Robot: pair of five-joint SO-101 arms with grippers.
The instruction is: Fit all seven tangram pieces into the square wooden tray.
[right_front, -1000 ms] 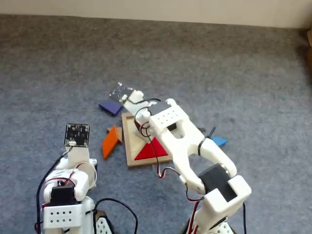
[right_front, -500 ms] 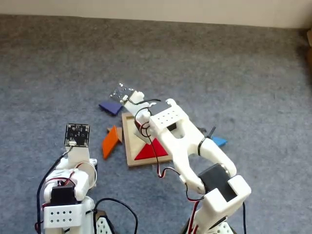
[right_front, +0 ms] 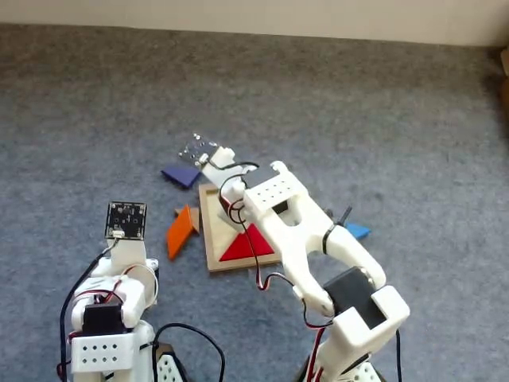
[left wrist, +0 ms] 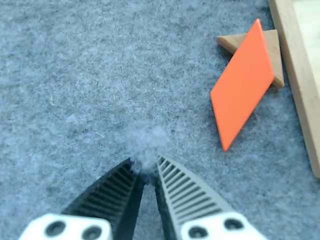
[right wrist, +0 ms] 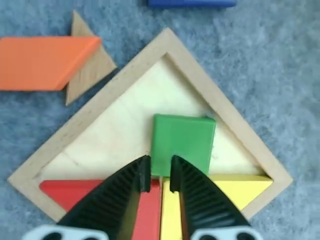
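Observation:
The square wooden tray holds a green square, a red triangle and a yellow triangle. My right gripper hovers over the tray at the green square's near edge, fingers close together with nothing between them. An orange parallelogram lies on the carpet beside the tray, resting partly on a plain wooden triangle. My left gripper is shut above bare carpet, short of the orange piece. A dark blue triangle lies beyond the tray's far corner.
A light blue piece lies on the carpet to the right of the right arm, which covers much of the tray in the high view. The left arm stands at the lower left. Grey carpet spreads all around.
The right arm's wrist has edged slightly toward the far left. The left arm and the pieces have not moved.

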